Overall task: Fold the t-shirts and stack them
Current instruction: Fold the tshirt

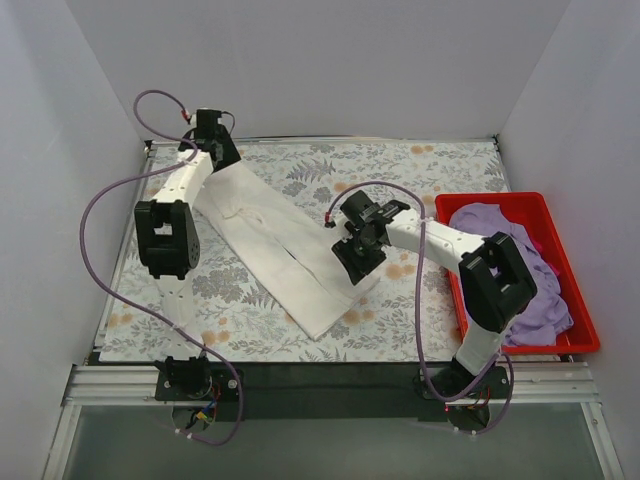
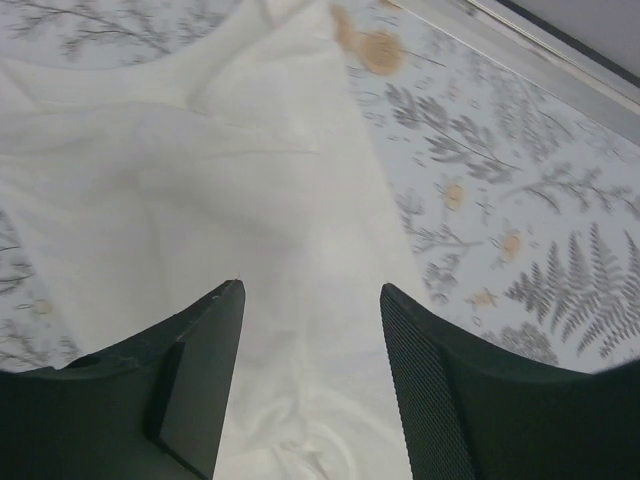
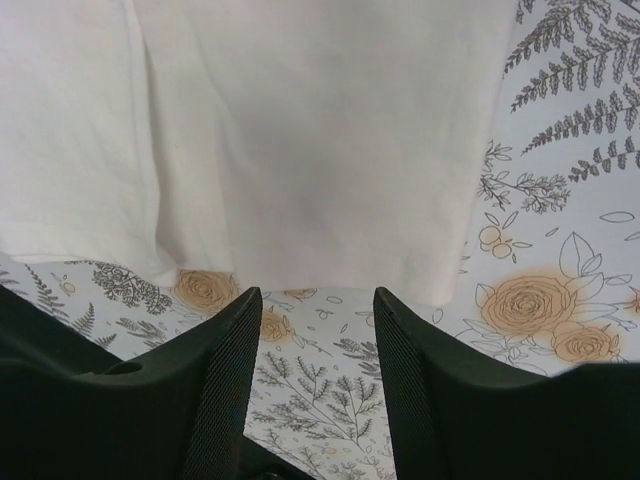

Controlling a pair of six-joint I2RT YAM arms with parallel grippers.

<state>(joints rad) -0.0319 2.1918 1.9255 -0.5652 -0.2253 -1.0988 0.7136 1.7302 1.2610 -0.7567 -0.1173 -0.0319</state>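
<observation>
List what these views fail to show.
Top view: right arm covers part of the lavender t-shirt.
Every view: the white t-shirt is folded, inner layers hidden; wrist views crop it.
Left wrist view: left pincer open, contact with cloth unclear; top view, its own wrist hides the fingers.
Right wrist view: right pincer open, height above the tablecloth unclear.

Cream-white t-shirt: plain across its visible side. Lavender t-shirt: plain soft purple. Bin: solid bright red. Tablecloth: white ground, grey ferns and leafy sprigs, pale orange roses.
</observation>
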